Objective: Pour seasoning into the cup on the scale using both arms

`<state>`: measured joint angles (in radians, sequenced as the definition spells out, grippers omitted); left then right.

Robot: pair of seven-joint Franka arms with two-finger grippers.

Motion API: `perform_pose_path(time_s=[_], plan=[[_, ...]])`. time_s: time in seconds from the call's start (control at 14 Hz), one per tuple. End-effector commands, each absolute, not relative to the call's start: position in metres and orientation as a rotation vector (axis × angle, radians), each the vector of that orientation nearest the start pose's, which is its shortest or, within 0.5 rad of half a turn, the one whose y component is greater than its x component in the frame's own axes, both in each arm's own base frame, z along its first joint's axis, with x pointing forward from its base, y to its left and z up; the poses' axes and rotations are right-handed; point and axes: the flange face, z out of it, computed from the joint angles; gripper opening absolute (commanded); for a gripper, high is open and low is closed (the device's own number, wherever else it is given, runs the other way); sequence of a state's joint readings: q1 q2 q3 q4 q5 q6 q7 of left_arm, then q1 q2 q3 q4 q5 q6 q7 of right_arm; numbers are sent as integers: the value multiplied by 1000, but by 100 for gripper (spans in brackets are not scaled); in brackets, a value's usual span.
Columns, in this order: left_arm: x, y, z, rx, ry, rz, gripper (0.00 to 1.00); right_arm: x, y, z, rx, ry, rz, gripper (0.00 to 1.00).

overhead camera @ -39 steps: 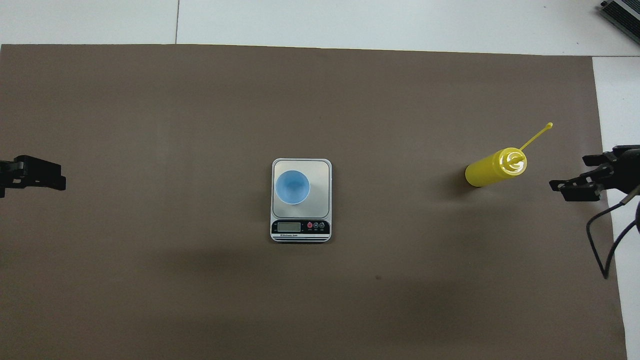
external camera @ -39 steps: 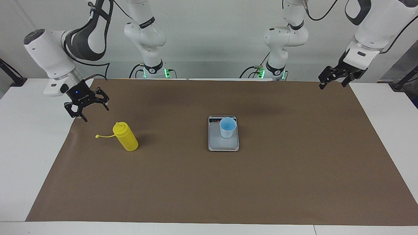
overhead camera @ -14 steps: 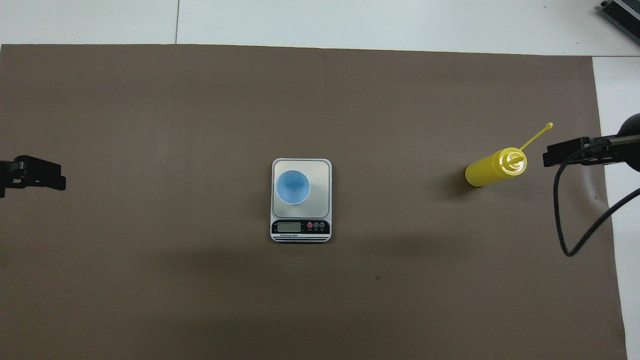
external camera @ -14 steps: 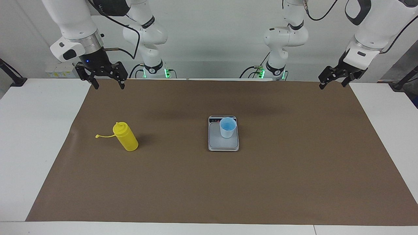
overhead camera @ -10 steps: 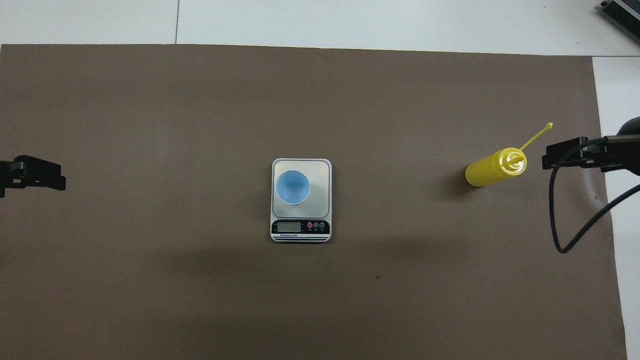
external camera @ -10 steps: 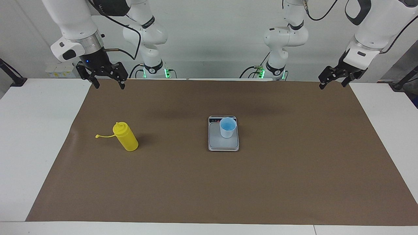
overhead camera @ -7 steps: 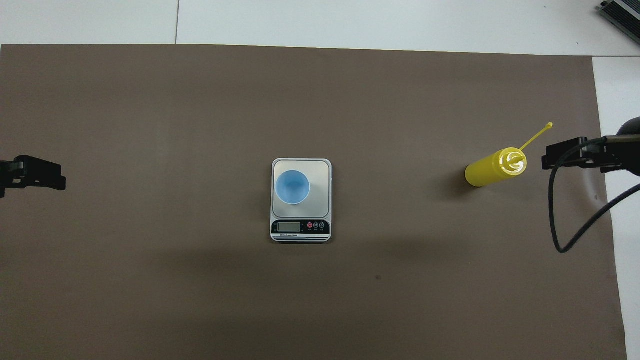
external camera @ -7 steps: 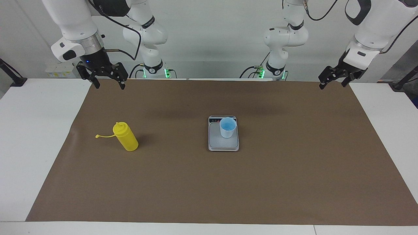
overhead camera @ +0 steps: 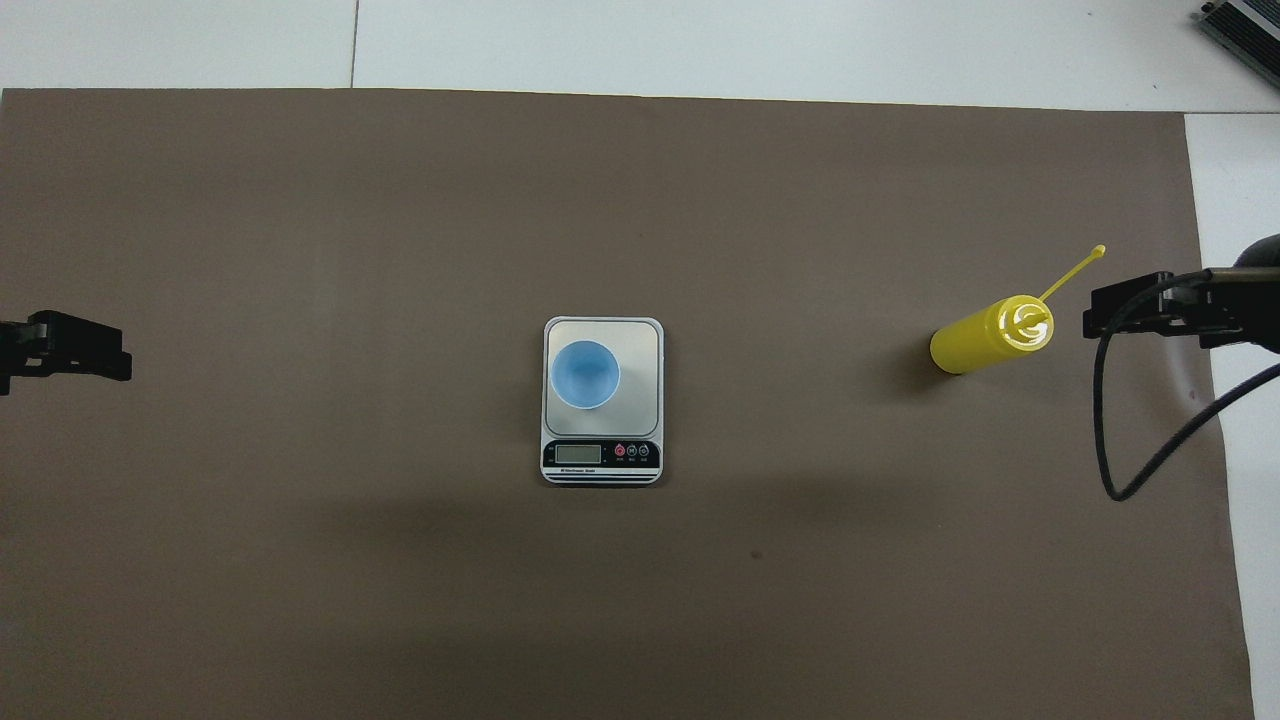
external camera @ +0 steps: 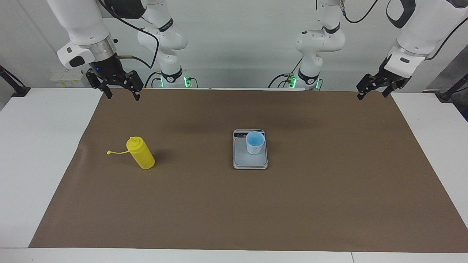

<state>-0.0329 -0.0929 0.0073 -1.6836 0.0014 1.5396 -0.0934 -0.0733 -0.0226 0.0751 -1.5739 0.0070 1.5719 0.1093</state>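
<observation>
- The scale (external camera: 250, 149) lies flat near the middle of the table (external camera: 33, 146), on the brown mat (external camera: 256, 204) that covers most of the top; its display strip is on the end toward the robots' edge.
- The cup (external camera: 254, 143) stands upright on the scale's weighing plate, toward the left arm's side of the plate.
- The seasoning (external camera: 140, 153) stands upright on the mat near the right arm's end of the table, well apart from the scale; its thin cap strap sticks out sideways from the nozzle toward that end's edge.
- The right tool (external camera: 120, 87) hangs in the air over the middle of the mat's edge at the right arm's end, fingers pointing down and spread wide, with nothing between them. It touches neither the bottle nor the table.
- In the overhead view the right tool (overhead camera: 1140, 310) shows just beside the seasoning (overhead camera: 990, 335), with a black cable looping below it.
- The left tool (external camera: 374, 87) waits over the middle of the mat's other edge, at the left arm's end, its fingers apart and empty; the overhead view catches only its tip (overhead camera: 75, 345) at the mat's edge.
</observation>
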Motion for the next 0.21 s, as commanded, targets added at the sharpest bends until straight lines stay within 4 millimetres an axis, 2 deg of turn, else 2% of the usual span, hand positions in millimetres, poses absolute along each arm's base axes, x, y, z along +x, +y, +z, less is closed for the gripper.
perform_pose_path(time_s=[0.0,0.14], plan=[[514,-12,621,-3151,-113,74,100,543,0,636,-3149,206,-35,100],[514,-12,621,-3151,-113,74,100,543,1,635,-3147,206,-28,100]])
